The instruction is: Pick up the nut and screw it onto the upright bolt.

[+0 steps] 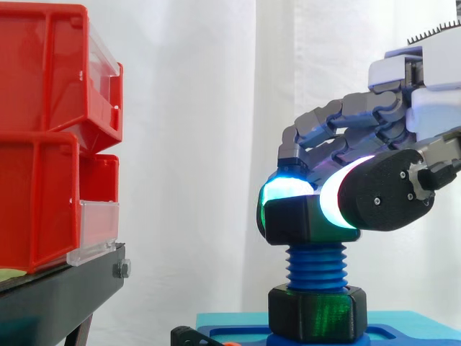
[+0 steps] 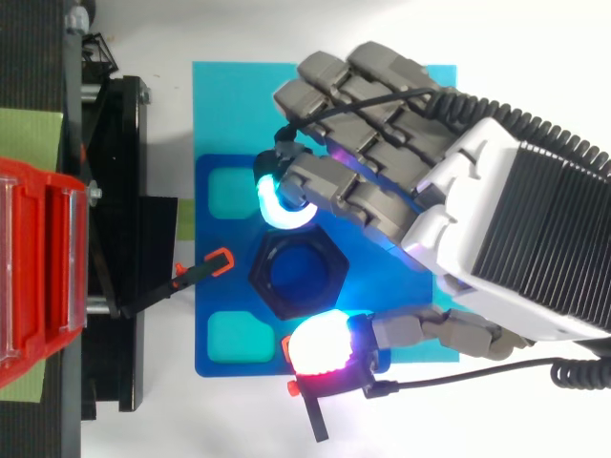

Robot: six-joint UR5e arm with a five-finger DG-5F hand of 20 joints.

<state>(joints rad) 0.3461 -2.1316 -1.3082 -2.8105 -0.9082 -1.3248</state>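
The hand (image 2: 511,215) curls its glowing pads tight around the black nut (image 1: 289,222), held just beneath its fingers atop the upright blue bolt (image 1: 315,265), where any tilt risks cross-threading or jamming.

In the side view the glowing pads (image 1: 288,191) of the grey robot hand (image 1: 382,194) cover part of the black hexagonal nut (image 1: 288,223), and the tip of the upright blue threaded bolt (image 1: 317,265) is hidden inside it. The hand is cut off by the right edge, the stacked red bins (image 1: 43,130) by the left.
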